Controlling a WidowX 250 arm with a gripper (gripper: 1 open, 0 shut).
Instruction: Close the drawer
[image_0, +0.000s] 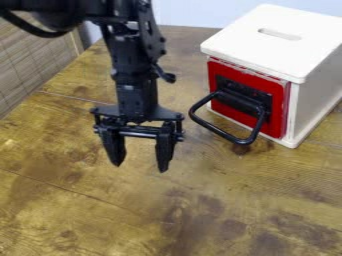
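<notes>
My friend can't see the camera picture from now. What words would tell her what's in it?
A black robot gripper hangs open above a wooden table; beside it, a white cabinet holds a red-fronted drawer with a black loop handle.

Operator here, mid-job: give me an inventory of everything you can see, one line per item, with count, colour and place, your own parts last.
White box cabinet with a slot in its top: one, white, upper right of the view, on the table
Drawer with a red front: one, red, set in the cabinet's front
Large loop handle on a bracket: one, black, sticking out from the drawer front
Wood-grain table: one, brown, under the cabinet and the arm
Tiled or panelled surface: one, beige, upper left edge
Robot arm: one, black, coming in from the upper left
Gripper fingers: two, black, spread apart above the table, left of the handle
</notes>
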